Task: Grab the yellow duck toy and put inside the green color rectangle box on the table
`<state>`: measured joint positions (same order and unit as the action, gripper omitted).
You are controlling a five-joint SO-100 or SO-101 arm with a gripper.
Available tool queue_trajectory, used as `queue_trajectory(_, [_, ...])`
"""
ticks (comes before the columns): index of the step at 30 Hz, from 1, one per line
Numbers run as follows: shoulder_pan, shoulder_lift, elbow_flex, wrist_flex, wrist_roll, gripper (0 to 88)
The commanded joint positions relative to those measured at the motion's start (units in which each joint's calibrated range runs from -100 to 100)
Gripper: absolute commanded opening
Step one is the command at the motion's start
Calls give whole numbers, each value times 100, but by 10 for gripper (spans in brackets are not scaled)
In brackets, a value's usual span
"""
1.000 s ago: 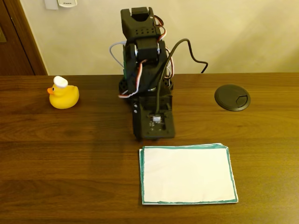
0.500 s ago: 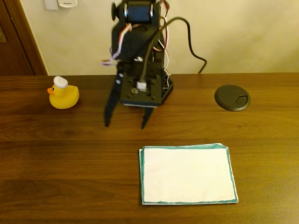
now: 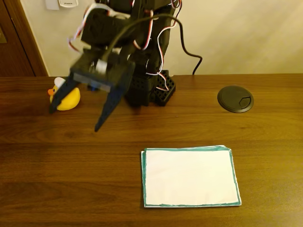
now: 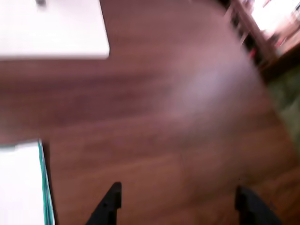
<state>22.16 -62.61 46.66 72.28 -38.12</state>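
Note:
The yellow duck toy (image 3: 68, 98) stands at the far left of the table (image 3: 151, 137) in the fixed view, partly covered by one black finger. My gripper (image 3: 75, 119) hangs open above the wood just in front of the duck, its two fingertips spread wide and nothing between them. The green-bordered white sheet (image 3: 189, 176) lies flat toward the front, right of centre. In the wrist view the open gripper (image 4: 180, 204) shows two dark fingertips at the bottom edge over bare blurred wood, with a strip of the green-bordered sheet (image 4: 21, 183) at the lower left.
A round black disc (image 3: 235, 98) is set into the table at the right. The arm's base (image 3: 151, 90) and cables stand at the back centre against the wall. A wooden door frame (image 3: 19, 38) is at the far left.
The arm has swung left from the table's middle toward the duck. The gripper, partly open and pointing down a second ago, has opened wide and now hangs in front of the duck.

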Motion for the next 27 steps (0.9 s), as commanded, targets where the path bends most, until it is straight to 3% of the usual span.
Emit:
queue_trajectory(1, [255, 495, -237, 352, 29, 359])
queue_trajectory(4, [508, 731, -474, 88, -117, 354])
queue_trajectory(9, [1205, 3271, -2386, -14, -415, 359])
queue_trajectory(13, [2120, 4144, -2850, -227, -703, 359])
queue_trajectory(21, [4220, 3193, -1785, 147, -991, 353])
queue_trajectory(24, [5397, 1726, -465, 386, -786, 353])
queue_trajectory(27, [5719, 1272, 63, 582, -728, 355])
